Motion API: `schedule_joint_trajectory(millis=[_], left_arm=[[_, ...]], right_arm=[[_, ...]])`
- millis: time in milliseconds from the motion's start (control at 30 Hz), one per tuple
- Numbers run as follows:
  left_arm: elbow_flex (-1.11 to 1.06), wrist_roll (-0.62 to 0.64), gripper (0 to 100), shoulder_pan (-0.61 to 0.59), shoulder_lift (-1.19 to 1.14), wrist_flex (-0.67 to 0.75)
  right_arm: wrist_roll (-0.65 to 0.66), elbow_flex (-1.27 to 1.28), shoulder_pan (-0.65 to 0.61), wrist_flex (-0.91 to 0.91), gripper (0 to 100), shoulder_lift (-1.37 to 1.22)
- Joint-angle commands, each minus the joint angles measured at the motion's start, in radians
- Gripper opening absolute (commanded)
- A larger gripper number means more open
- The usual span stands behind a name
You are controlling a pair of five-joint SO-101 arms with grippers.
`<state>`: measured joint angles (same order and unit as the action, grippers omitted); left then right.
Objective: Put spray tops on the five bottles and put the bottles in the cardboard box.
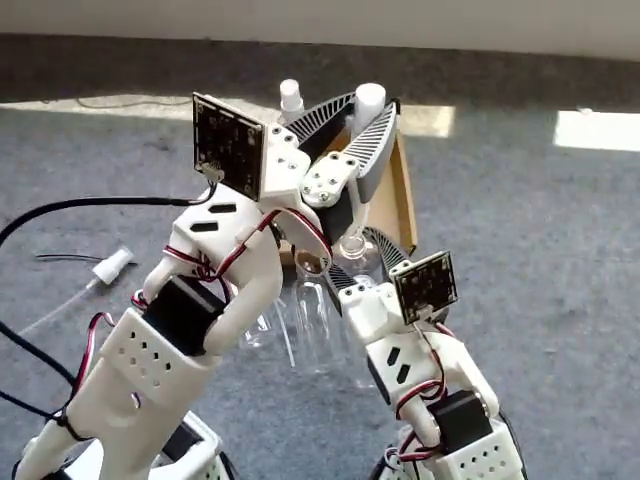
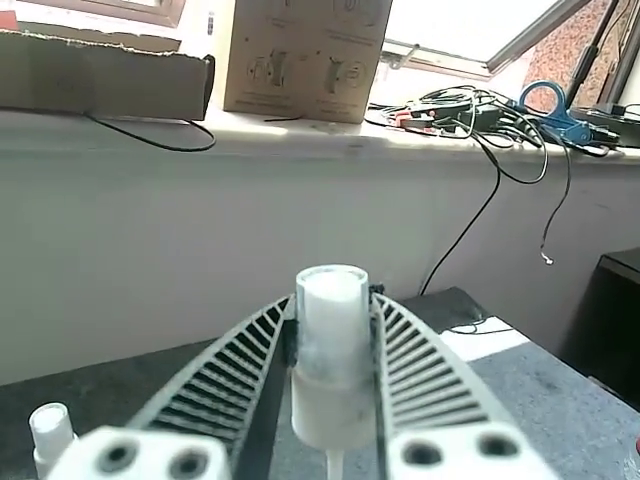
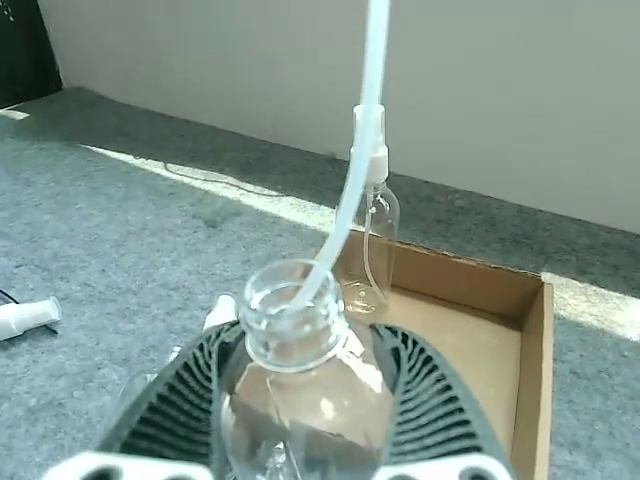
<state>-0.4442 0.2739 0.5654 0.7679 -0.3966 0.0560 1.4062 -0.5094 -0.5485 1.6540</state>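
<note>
A white cylindrical plastic spray top (image 2: 330,380) is clamped between the ribbed black fingers (image 2: 225,375) of the left gripper (image 1: 362,108) at upper centre of the high view. Its thin translucent tube (image 3: 352,190) is pointed down into the open neck of a clear bottle (image 3: 300,410). That bottle is held upright, squeezed by the right gripper (image 3: 310,338). One capped bottle (image 3: 372,235) is stood upright in the brown cardboard box (image 3: 525,340) behind. A loose spray top (image 1: 112,266) is seen lying on grey carpet (image 1: 540,300) at left.

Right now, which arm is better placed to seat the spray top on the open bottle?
Left. The left gripper holds the spray top, whose tube enters the neck of the bottle that the right gripper clamps; it probably need only lower.
</note>
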Motion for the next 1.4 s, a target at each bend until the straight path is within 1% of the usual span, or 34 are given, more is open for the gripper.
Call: schedule_joint_trajectory(millis=[0, 133, 300, 367, 433, 600, 667, 767, 967, 1200, 1267, 1367], left_arm=[[0.027, 0.015, 0, 0.010, 0.016, 0.017], [0.010, 0.014, 0, 0.016, 0.018, -0.041], [0.001, 0.011, 0, 0.008, 0.077, -0.190], [0.001, -0.003, 0, 0.008, 0.111, -0.249], [-0.001, -0.041, 0, 0.016, 0.136, -0.278], [-0.087, -0.097, 0, 0.010, 0.170, -0.284], [-0.125, -0.110, 0, 0.016, 0.177, -0.282], [-0.151, -0.109, 0, 0.012, 0.185, -0.282], [-0.213, -0.109, 0, 0.010, 0.188, -0.236], [-0.268, -0.110, 1, 0.008, 0.188, -0.238], [-0.265, -0.114, 5, 0.013, 0.188, -0.238], [-0.265, -0.180, 14, 0.018, 0.188, -0.238]], right_arm=[[-0.008, -0.016, -0.004, -0.002, 0.4, 0.010], [-0.008, -0.036, -0.002, -0.002, 0.4, 0.008], [-0.025, -0.105, 0.044, -0.004, 0.4, -0.004], [-0.055, -0.139, 0.065, -0.004, 0.4, -0.054], [-0.063, -0.185, 0.068, -0.004, 0.4, -0.140], [-0.064, -0.308, 0.065, -0.001, 0.4, -0.329], [-0.064, -0.329, 0.027, -0.001, 0.4, -0.348], [-0.063, -0.338, -0.004, -0.001, 0.4, -0.340], [-0.061, -0.321, -0.004, -0.004, 0.4, -0.283], [-0.057, -0.308, -0.002, -0.004, 0.4, -0.245], [-0.057, -0.308, -0.002, -0.004, 0.4, -0.246], [-0.057, -0.308, -0.002, -0.004, 0.4, -0.246]])
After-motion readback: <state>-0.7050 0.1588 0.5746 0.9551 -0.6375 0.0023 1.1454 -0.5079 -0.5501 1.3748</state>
